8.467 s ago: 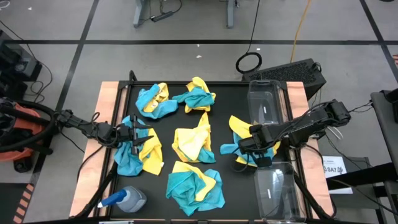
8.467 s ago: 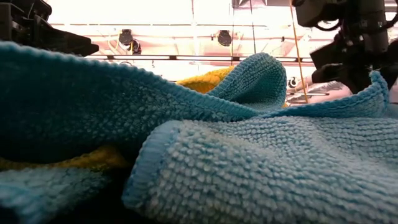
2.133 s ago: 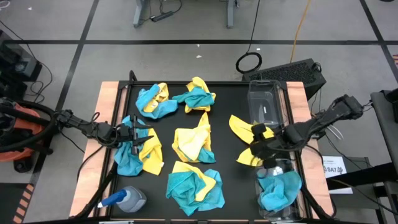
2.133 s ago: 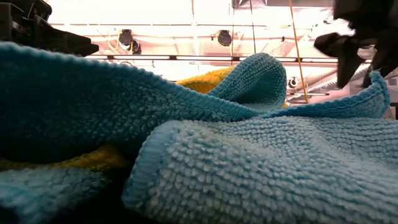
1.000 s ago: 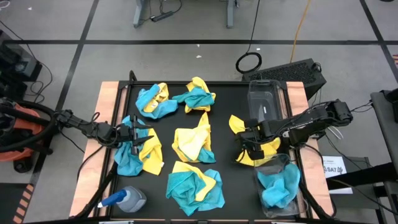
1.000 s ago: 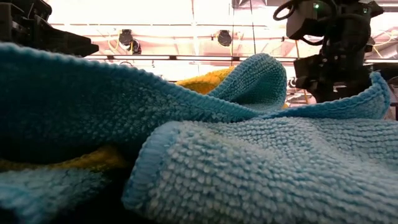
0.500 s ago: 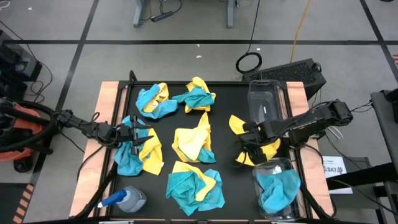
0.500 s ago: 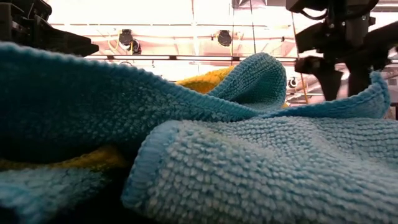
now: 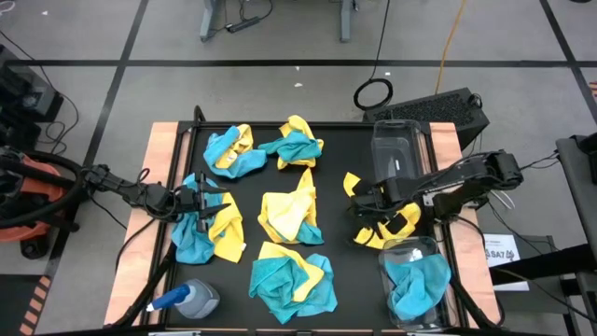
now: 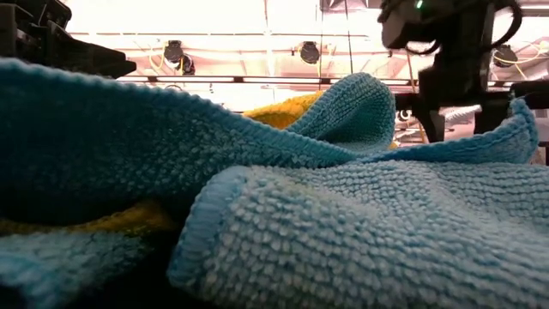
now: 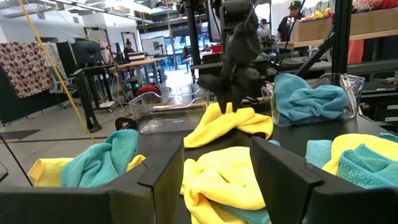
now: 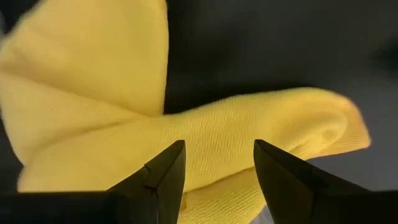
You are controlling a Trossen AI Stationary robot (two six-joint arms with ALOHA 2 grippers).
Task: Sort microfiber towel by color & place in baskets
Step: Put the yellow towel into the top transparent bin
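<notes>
Right gripper (image 9: 367, 207): you have it directly over the lone yellow towel (image 9: 396, 222) at the table's right side, fingers (image 12: 163, 176) spread apart with the yellow cloth showing in the gap between them; nothing is clamped.
Left gripper (image 9: 213, 199): you see it parked at the table's left side over a blue-and-yellow pile (image 9: 207, 229), fingers (image 11: 160, 176) apart, holding nothing.
Yellow towel: it lies crumpled on the black table (image 9: 340, 266), just beside both baskets.
Near basket (image 9: 415, 287): clear bin at the right front corner, with one teal towel (image 9: 414, 284) bunched inside it.
Far basket (image 9: 395, 152): clear bin behind the right arm; you can see no cloth in it.
Other piles: mixed teal and yellow towels lie at the back left (image 9: 230, 149), back middle (image 9: 296, 143), centre (image 9: 291, 213) and front middle (image 9: 292, 278).
Spray bottle (image 9: 189, 300): blue-capped, lying at the front left corner.
Low view: a teal cloth (image 10: 343, 223) right at the lens fills the lower part of your picture.
</notes>
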